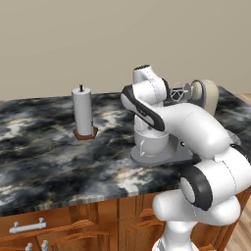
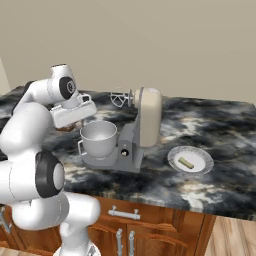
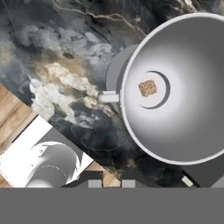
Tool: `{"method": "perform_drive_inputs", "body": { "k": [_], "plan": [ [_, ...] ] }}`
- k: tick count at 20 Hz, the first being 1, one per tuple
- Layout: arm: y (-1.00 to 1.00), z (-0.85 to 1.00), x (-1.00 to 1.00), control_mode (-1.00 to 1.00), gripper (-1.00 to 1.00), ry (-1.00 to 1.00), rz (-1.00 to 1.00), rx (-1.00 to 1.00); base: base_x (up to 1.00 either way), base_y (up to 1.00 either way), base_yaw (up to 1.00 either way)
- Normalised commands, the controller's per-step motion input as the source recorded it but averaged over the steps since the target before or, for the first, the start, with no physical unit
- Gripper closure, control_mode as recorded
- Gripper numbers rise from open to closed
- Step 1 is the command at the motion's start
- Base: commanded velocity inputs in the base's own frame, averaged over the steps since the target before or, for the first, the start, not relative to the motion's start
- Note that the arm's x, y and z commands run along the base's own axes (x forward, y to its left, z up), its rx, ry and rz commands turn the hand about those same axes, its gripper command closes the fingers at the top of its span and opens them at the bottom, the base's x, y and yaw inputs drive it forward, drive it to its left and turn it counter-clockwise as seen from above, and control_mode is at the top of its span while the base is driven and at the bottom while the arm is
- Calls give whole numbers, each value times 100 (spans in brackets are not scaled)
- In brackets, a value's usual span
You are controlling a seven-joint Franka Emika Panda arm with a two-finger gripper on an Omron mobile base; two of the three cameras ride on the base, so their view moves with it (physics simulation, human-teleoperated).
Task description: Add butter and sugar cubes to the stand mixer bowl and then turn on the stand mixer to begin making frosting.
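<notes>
Left base view: a white arm reaches over a dark marbled tabletop (image 1: 44, 147) toward the stand mixer (image 1: 196, 98), whose cream head is tilted back with the whisk lifted. The stand mixer bowl (image 1: 151, 142) sits on the grey base, partly hidden by the arm. A paper-towel roll (image 1: 82, 112) stands upright, well apart to the left.

Right base view: the pincer (image 2: 75, 122) hangs just beside the bowl's rim, though its tips are hard to make out here. The butter (image 2: 186, 163) lies on a round white plate (image 2: 200, 155), on the far side of the mixer from the arm. Its long axis runs diagonally, from upper left to lower right in this view.

Hand view: looking down into the bowl, one sugar cube (image 3: 148, 88) rests at the centre of the bottom. The pincer's tips sit apart, holding nothing.

Risks: the butter is small and low, so a grasp across the wrong axis could slip. Reaching past the raised whisk could knock the mixer.
</notes>
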Motion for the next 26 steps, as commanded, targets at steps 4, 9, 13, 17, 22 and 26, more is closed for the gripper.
{"method": "perform_drive_inputs", "body": {
  "k": [4, 9, 13, 17, 22, 26],
  "plan": [
    [-5, -17, 24, -100, 100, 0, 0, 0, 0, 0, 0],
    [-7, -30, 9, -100, 100, 0, 0, 0, 0, 0, 0],
    [-13, -36, 20, -100, 100, 0, 0, 0, 0, 0, 0],
    [-8, -20, 32, -100, 100, 0, 0, 0, 0, 0, 0],
    [0, -13, 39, -100, 100, 0, 0, 0, 0, 0, 0],
    [0, -13, 23, -100, 100, 0, 0, 0, 0, 0, 0]
  ]
}}
